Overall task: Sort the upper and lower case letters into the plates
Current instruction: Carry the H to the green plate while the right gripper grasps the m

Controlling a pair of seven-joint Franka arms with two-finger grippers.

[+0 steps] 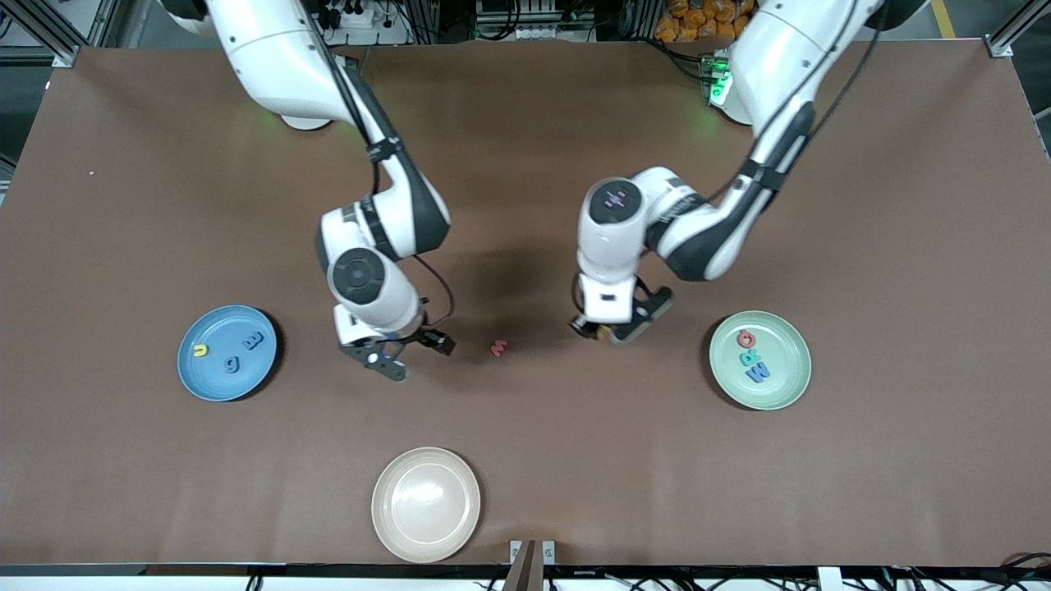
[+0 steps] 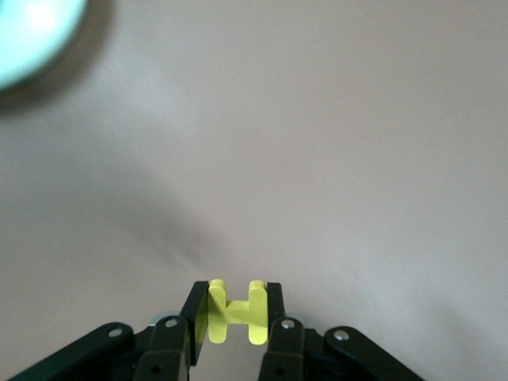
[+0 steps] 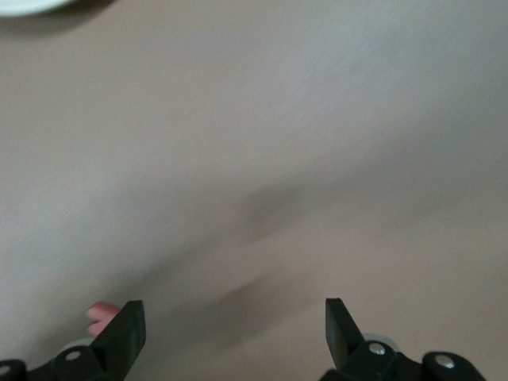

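1. Pinched flat between the two black fingers of the left hand (image 2: 232, 311), the yellow H (image 2: 231, 311) is a thin, foam-like letter with round-ended legs; the hand is closed tight on it, up over bare bench between the red w and the mint green plate.
2. The red w (image 1: 499, 349) lies alone on the bench (image 1: 525, 460), a tiny flat piece between the two hands, with the right hand just beside it toward the right arm's end.
3. The right hand (image 1: 408, 355) hangs low over the bench with its black fingers spread wide and nothing between them; its wrist view catches a corner of the red letter next to one fingertip.
4. The light blue plate (image 1: 227, 353), round, shallow and matte, sits toward the right arm's end and holds the yellow u (image 1: 200, 350), the blue g (image 1: 233, 363) and the blue m (image 1: 254, 340), all lying flat.
5. The mint green plate (image 1: 759, 359), of the same shape and dull finish, sits toward the left arm's end and holds the red Q (image 1: 745, 338), the teal R (image 1: 748, 357) and the blue W (image 1: 759, 372) in a short row.
6. A beige plate (image 1: 426, 504), slightly glossy at its centre, rests nearest the front camera.
7. The bench surface is a smooth, even brown sheet.
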